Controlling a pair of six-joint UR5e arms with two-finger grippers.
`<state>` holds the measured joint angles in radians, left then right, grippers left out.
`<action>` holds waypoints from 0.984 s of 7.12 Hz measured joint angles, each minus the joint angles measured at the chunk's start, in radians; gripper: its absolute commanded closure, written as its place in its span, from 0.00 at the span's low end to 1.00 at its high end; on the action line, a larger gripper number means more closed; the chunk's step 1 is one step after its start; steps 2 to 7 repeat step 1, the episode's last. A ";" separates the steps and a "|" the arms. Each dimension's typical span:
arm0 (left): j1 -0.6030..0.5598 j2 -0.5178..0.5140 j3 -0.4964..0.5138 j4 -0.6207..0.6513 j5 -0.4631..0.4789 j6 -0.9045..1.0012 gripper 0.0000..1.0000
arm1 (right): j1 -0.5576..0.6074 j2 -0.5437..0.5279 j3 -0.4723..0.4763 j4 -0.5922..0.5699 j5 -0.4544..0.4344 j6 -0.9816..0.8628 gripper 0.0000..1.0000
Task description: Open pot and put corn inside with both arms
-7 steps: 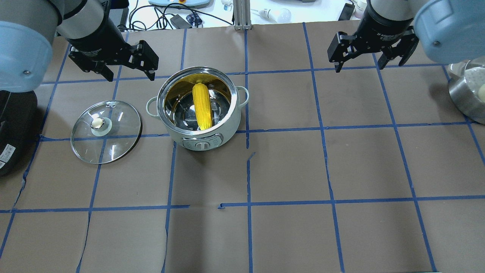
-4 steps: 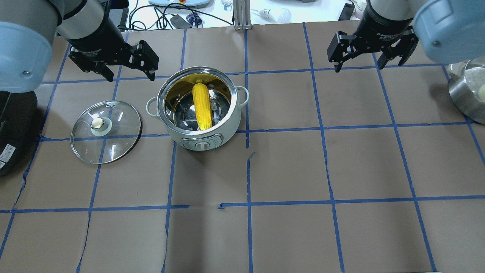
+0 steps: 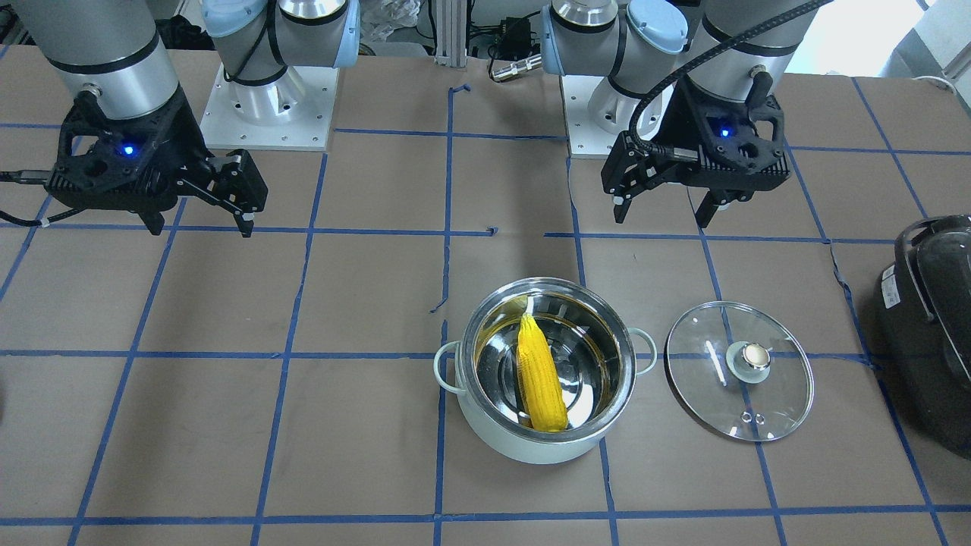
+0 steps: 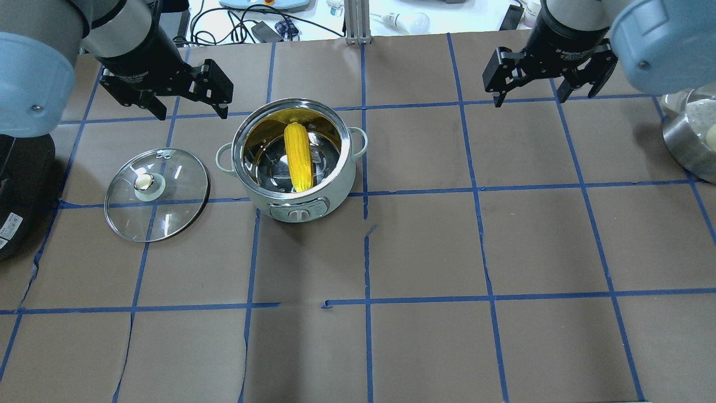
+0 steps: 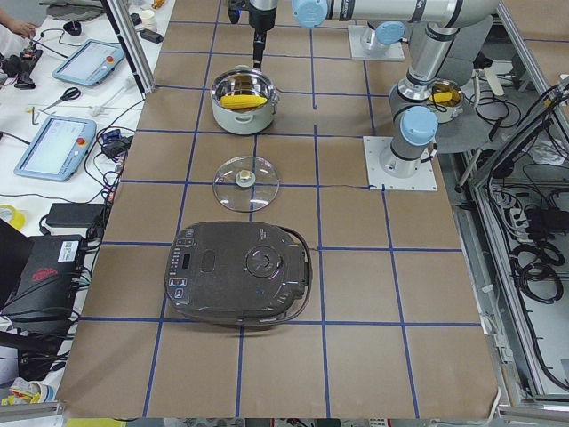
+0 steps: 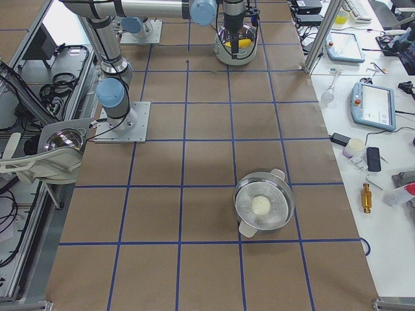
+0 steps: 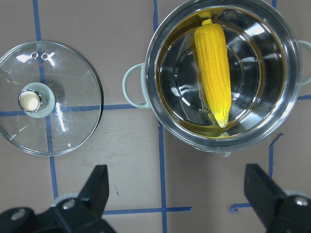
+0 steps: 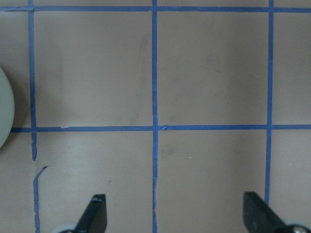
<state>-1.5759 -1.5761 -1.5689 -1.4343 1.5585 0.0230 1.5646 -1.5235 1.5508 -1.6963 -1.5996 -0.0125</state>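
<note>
corn [image 4: 297, 158] in pot [image 4: 305, 204], lid [image 4: 156, 193] beside it

The pot [image 4: 335, 193] has a smooth, pale mint-white outer wall with a soft gloss. Its inside is mirror-bright polished steel that picks up a yellow reflection. The corn [image 4: 297, 157] looks like plastic, bumpy with kernels and slightly shiny. The lid [image 4: 168, 210] is clear glass with a thin metal rim and a shiny metallic knob [image 4: 144, 181]. The counter [image 4: 425, 246] is covered in matt brown paper, smooth and flat, crossed by blue tape [image 4: 475, 190] torn in places. The fingers [image 4: 217, 87] look like matt black plastic. The arms [image 3: 114, 45] are satin silver-grey metal with smooth light-blue caps. At the left edge the cooker [image 5: 240, 271] is dark with a dull sheen. Near the right edge the pan [image 6: 245, 194] is bright steel.
</note>
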 measured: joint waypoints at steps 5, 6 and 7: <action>0.001 0.000 0.000 0.000 0.000 0.000 0.00 | 0.000 0.000 0.000 0.000 0.000 0.000 0.00; 0.001 0.000 0.000 0.000 0.000 0.000 0.00 | 0.000 0.000 0.000 0.000 0.000 0.000 0.00; 0.001 0.000 0.000 0.000 0.000 0.000 0.00 | 0.000 0.000 0.000 0.000 0.000 0.000 0.00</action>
